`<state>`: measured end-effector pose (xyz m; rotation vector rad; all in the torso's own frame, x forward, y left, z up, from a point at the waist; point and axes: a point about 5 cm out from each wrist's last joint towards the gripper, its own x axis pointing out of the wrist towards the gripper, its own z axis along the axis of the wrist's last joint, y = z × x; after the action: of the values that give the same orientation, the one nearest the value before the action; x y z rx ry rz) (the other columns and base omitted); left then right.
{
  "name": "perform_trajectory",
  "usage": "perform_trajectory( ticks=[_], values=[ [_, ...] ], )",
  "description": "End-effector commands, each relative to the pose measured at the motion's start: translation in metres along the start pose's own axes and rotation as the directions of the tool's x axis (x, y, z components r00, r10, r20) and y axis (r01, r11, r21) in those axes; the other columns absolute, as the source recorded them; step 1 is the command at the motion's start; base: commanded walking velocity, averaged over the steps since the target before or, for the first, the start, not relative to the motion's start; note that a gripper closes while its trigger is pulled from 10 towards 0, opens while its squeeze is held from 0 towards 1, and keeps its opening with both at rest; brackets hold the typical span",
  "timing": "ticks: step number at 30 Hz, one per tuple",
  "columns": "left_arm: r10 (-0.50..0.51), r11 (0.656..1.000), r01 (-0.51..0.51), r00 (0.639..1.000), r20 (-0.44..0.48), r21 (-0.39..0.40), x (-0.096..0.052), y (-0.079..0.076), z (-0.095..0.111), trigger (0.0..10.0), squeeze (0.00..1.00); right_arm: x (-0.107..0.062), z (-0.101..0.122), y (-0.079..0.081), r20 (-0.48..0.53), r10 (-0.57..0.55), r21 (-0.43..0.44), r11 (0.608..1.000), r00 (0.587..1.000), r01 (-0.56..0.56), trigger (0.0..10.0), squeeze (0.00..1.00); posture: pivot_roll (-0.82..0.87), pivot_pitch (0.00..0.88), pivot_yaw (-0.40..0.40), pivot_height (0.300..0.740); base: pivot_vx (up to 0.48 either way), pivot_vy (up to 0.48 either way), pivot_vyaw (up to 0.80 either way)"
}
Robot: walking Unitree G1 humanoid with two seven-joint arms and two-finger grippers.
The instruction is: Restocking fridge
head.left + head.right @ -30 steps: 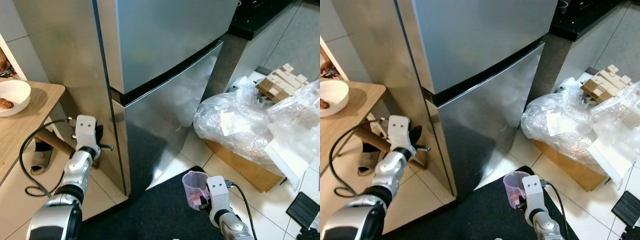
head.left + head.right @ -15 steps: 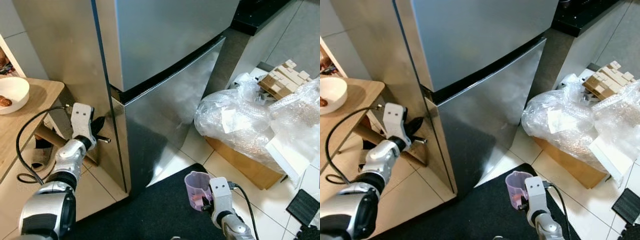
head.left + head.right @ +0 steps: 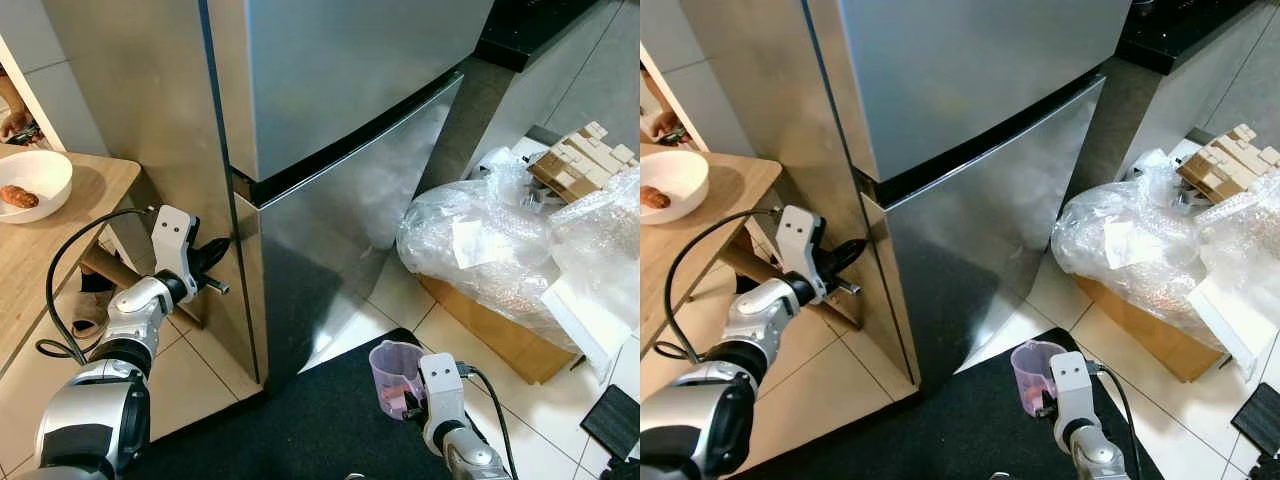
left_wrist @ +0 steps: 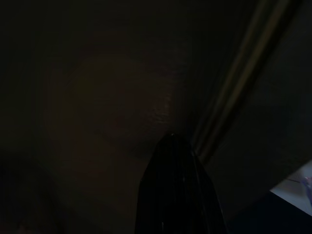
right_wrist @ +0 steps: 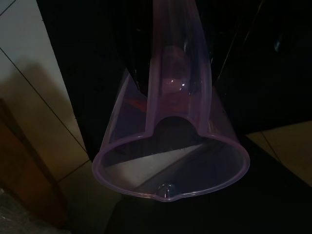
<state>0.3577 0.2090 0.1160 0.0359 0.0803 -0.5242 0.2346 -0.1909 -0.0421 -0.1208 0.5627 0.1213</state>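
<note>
Nearest you, your right gripper (image 3: 408,402) was clamped on the handle of a clear purple jug (image 3: 393,368), held upright above the black mat (image 3: 300,420). Farther off, your left gripper (image 3: 219,255) pressed against the fridge (image 3: 330,130) door's edge; I couldn't tell its finger spacing.

I am standing in a home kitchen: a tall stainless-steel fridge (image 3: 330,130) rises in front of me on a pale tiled floor (image 3: 400,300). Beside it, a wooden table (image 3: 40,250) carries a white bowl (image 3: 35,180) of food. A dark countertop (image 3: 530,35) runs behind.
</note>
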Motion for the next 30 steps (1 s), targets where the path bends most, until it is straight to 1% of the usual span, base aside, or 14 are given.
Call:
perform_trajectory(
  ticks=[1, 5, 12, 15, 16, 17, 20, 24, 26, 30],
  values=[
    [-0.060, 0.998, 0.061, 0.998, 0.019, -0.005, 0.010, -0.009, 0.006, 10.0, 0.00, -0.002, -0.002, -0.003, 0.006, -0.013, 0.004, 1.000, 1.000, 0.013, 10.0, 0.00, -0.13, 0.139, -0.027, 0.740, 0.000, 0.000, 0.00],
    [-0.089, 0.996, 0.089, 0.996, 0.022, -0.008, 0.013, -0.014, 0.006, 10.0, 0.00, -0.002, -0.002, -0.004, 0.005, -0.014, 0.005, 1.000, 1.000, 0.014, 10.0, 0.00, -0.14, 0.139, -0.025, 0.740, 0.000, 0.000, 0.00],
    [-0.100, 0.995, 0.100, 0.995, 0.026, -0.011, 0.014, -0.015, 0.008, 10.0, 0.00, -0.002, -0.002, -0.004, 0.007, -0.015, 0.005, 1.000, 1.000, 0.015, 10.0, 0.00, -0.14, 0.139, -0.022, 0.740, 0.000, 0.000, 0.00],
    [-0.151, 0.988, 0.152, 0.987, 0.049, -0.020, 0.018, -0.019, 0.013, 10.0, 0.00, -0.003, -0.002, -0.004, 0.009, -0.016, 0.006, 1.000, 1.000, 0.016, 10.0, 0.00, -0.14, 0.138, -0.022, 0.740, 0.000, 0.000, 0.00],
    [-0.151, 0.988, 0.152, 0.987, 0.049, -0.020, 0.018, -0.019, 0.013, 10.0, 0.00, -0.003, -0.002, -0.004, 0.009, -0.016, 0.006, 1.000, 1.000, 0.016, 10.0, 0.00, -0.14, 0.138, -0.022, 0.740, 0.000, 0.000, 0.00],
    [-0.183, 0.983, 0.184, 0.982, 0.053, -0.024, 0.019, -0.022, 0.015, 10.0, 0.00, -0.003, -0.003, -0.004, 0.007, -0.017, 0.006, 1.000, 1.000, 0.017, 10.0, 0.00, -0.14, 0.136, -0.023, 0.740, 0.000, 0.000, 0.00],
    [-0.213, 0.977, 0.214, 0.976, 0.049, -0.023, 0.020, -0.024, 0.016, 10.0, 0.00, -0.003, -0.003, -0.004, 0.005, -0.017, 0.005, 1.000, 1.000, 0.017, 10.0, 0.00, -0.14, 0.136, -0.023, 0.740, 0.000, 0.000, 0.00],
    [-0.204, 0.979, 0.204, 0.978, 0.045, 0.001, 0.021, -0.024, 0.017, 10.0, 0.00, -0.002, -0.002, -0.005, 0.007, -0.018, 0.005, 1.000, 1.000, 0.018, 10.0, 0.00, -0.14, 0.134, -0.022, 0.740, 0.000, 0.000, 0.00],
    [-0.193, 0.981, 0.193, 0.980, 0.049, -0.003, 0.022, -0.023, 0.018, 10.0, 0.00, -0.002, -0.002, -0.005, 0.008, -0.018, 0.004, 1.000, 1.000, 0.018, 10.0, 0.00, -0.14, 0.134, -0.023, 0.740, 0.000, 0.000, 0.00],
    [-0.203, 0.979, 0.204, 0.978, 0.048, -0.016, 0.023, -0.025, 0.018, 10.0, 0.00, -0.002, -0.001, -0.005, 0.010, -0.016, 0.002, 1.000, 1.000, 0.016, 10.0, 0.00, -0.14, 0.137, -0.026, 0.740, 0.000, 0.000, 0.00]
  ],
)
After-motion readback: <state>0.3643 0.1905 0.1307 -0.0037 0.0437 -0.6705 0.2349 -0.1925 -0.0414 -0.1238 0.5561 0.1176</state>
